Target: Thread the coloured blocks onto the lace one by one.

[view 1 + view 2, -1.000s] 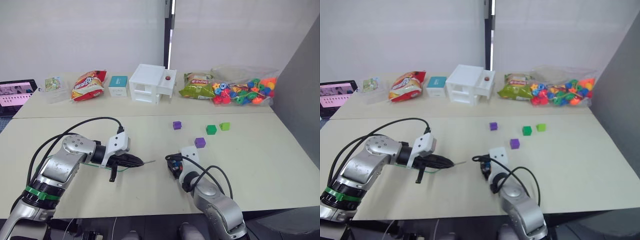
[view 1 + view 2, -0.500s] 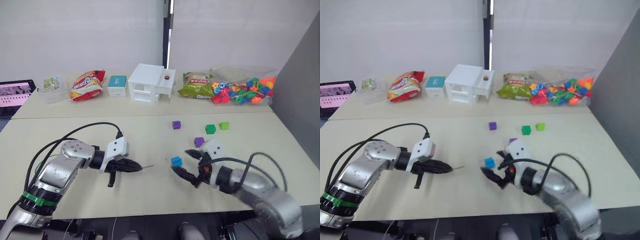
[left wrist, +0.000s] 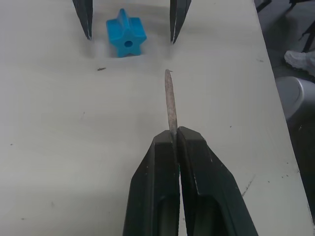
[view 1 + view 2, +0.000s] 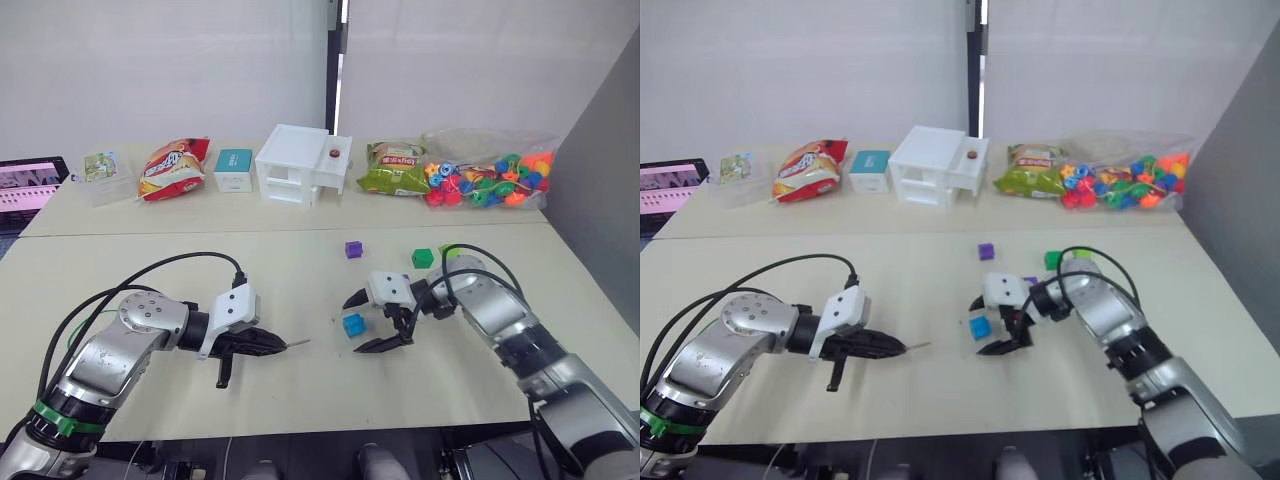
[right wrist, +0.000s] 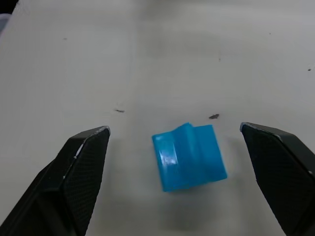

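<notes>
The left tool (image 3: 173,135) is clenched on the lace (image 3: 170,103), whose stiff, pale, rod-like tip juts straight out beyond its black fingers; part of the rest of the cord shows as a thin green loop beside the left arm. Ahead of that tip, the glossy blue block (image 5: 189,156), star-shaped end-on with a round centre hole, lies on the matte, speckled tabletop (image 5: 197,49) between the released right tool's (image 4: 372,322) spread wedge-shaped fingers, apparently touching neither.
</notes>
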`<action>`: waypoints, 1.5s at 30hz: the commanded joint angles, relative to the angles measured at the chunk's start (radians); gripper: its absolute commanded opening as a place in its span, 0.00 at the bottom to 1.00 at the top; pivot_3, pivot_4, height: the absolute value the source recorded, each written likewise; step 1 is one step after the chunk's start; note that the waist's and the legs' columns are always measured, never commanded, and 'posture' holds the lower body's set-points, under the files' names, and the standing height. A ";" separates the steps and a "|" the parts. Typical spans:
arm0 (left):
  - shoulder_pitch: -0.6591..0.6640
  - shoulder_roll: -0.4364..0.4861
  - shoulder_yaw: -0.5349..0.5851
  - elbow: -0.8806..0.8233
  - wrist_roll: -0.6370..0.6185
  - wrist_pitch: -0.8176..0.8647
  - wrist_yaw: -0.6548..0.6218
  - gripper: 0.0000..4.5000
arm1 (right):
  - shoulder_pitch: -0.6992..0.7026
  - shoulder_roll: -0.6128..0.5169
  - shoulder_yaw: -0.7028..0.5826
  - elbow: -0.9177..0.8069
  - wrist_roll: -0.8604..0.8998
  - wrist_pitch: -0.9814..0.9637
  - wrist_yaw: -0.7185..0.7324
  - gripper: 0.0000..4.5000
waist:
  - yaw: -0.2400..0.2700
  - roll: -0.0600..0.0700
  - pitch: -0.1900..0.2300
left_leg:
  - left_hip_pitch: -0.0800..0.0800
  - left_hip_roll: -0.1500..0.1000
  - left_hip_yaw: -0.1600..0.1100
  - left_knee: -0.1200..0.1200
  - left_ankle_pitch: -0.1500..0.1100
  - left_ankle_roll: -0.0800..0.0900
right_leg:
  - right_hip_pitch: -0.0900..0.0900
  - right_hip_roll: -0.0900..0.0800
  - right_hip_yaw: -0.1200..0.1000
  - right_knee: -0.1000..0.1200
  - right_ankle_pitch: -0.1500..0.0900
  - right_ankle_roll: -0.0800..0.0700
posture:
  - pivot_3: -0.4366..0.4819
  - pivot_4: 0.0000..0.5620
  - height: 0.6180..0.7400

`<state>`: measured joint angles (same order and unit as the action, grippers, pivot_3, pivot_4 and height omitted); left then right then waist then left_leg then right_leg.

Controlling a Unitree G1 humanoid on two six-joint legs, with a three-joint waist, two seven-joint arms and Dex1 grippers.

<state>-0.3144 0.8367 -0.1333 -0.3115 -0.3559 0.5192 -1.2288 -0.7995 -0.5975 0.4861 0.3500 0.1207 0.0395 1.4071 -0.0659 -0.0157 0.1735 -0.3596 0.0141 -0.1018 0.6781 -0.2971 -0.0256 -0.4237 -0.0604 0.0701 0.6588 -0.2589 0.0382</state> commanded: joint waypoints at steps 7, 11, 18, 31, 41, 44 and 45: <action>0.013 0.012 0.041 -0.089 -0.050 0.061 0.055 0.00 | -0.046 0.055 -0.024 0.212 -0.090 -0.162 0.036 0.52 | -0.001 0.000 0.000 | 0.001 0.000 0.000 0.000 0.000 0.000 | 0.000 0.000 0.000 0.002 0.000 0.000 | 0.48 0.27 1.00; 0.018 0.023 0.035 -0.107 -0.054 0.072 0.059 0.00 | -0.017 0.059 -0.042 0.198 -0.088 -0.154 0.028 0.30 | -0.001 0.000 0.000 | 0.003 0.000 0.000 0.000 0.000 0.000 | 0.001 0.000 0.000 0.004 0.000 0.000 | 0.48 0.27 1.00; -0.050 0.021 -0.035 -0.121 -0.004 0.221 0.152 0.00 | 0.093 0.044 -0.097 -0.124 -0.033 0.185 -0.042 0.30 | 0.001 0.000 0.000 | 0.004 0.000 -0.001 0.000 0.000 0.000 | 0.002 0.001 0.001 0.005 0.000 0.000 | 0.48 0.27 1.00; -0.232 0.052 -0.216 -0.141 -0.042 0.460 0.103 0.00 | 0.275 -0.009 -0.035 -0.523 -0.083 0.488 -0.183 0.30 | 0.005 0.000 0.000 | 0.004 -0.001 -0.001 0.001 0.000 0.000 | 0.002 0.001 0.000 0.004 0.000 0.000 | 0.48 0.27 1.00; -0.259 0.032 -0.282 -0.112 0.009 0.374 0.106 0.00 | 0.238 -0.005 0.030 -0.514 -0.109 0.425 -0.151 0.30 | -0.004 -0.001 0.000 | 0.004 0.000 -0.001 0.001 0.000 0.000 | 0.003 0.002 0.000 0.005 0.000 0.000 | 0.48 0.27 1.00; -0.255 0.023 -0.278 -0.107 0.018 0.335 0.104 0.00 | 0.228 -0.010 0.041 -0.501 -0.115 0.395 -0.136 0.30 | -0.002 -0.001 0.000 | 0.004 0.000 -0.001 0.001 0.000 0.000 | 0.003 0.002 0.000 0.005 0.000 0.000 | 0.48 0.27 1.00; -0.253 0.020 -0.275 -0.105 0.021 0.317 0.104 0.00 | 0.225 -0.016 0.046 -0.494 -0.117 0.378 -0.124 0.30 | -0.002 -0.001 0.000 | 0.004 0.000 -0.001 0.001 0.000 0.000 | 0.003 0.002 0.000 0.005 0.000 0.000 | 0.48 0.27 1.00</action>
<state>-0.5580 0.8616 -0.4170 -0.4128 -0.3434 0.8743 -1.1193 -0.5756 -0.6083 0.4994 -0.1482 0.0113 0.4444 1.2553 -0.0675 -0.0163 0.1733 -0.3553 0.0137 -0.1030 0.6788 -0.2968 -0.0260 -0.4210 -0.0589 0.0704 0.6633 -0.2590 0.0381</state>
